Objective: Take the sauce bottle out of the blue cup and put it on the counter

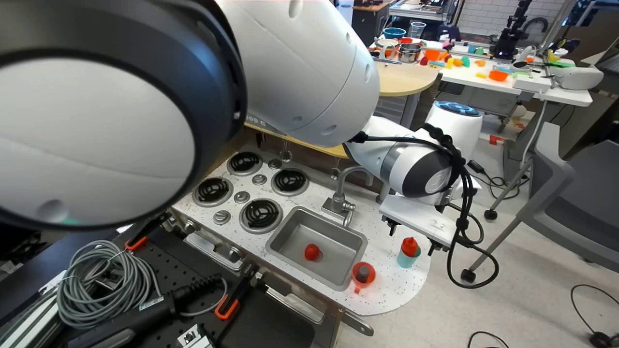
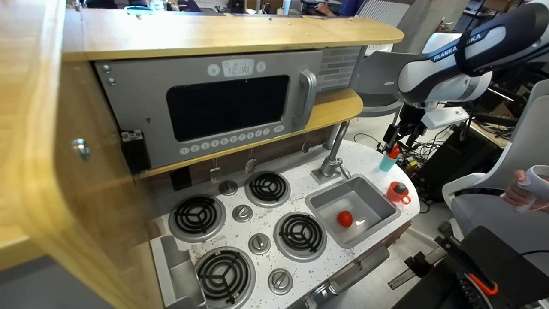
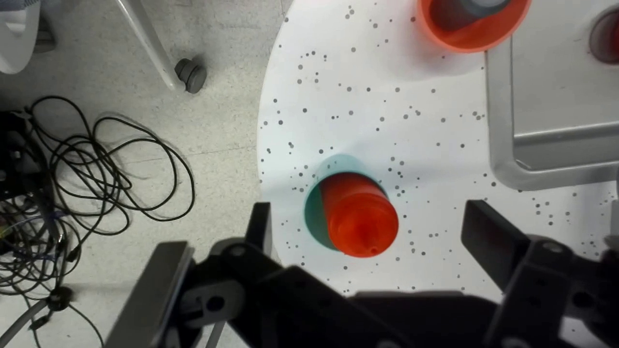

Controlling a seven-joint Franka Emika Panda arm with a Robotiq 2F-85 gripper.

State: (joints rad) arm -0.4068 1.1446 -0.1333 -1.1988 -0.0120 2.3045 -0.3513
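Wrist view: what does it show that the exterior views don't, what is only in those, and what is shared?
Only the wrist view: a small dark spot on the sauce bottle, too small to make out elsewhere.
Only the exterior views: the black burners, the stove knobs and the white arm.
All: the tool, the sauce bottle inside the blue cup, the counter, the orange-red cup with a grey-topped item in it, and the sink, cut off in the wrist view.
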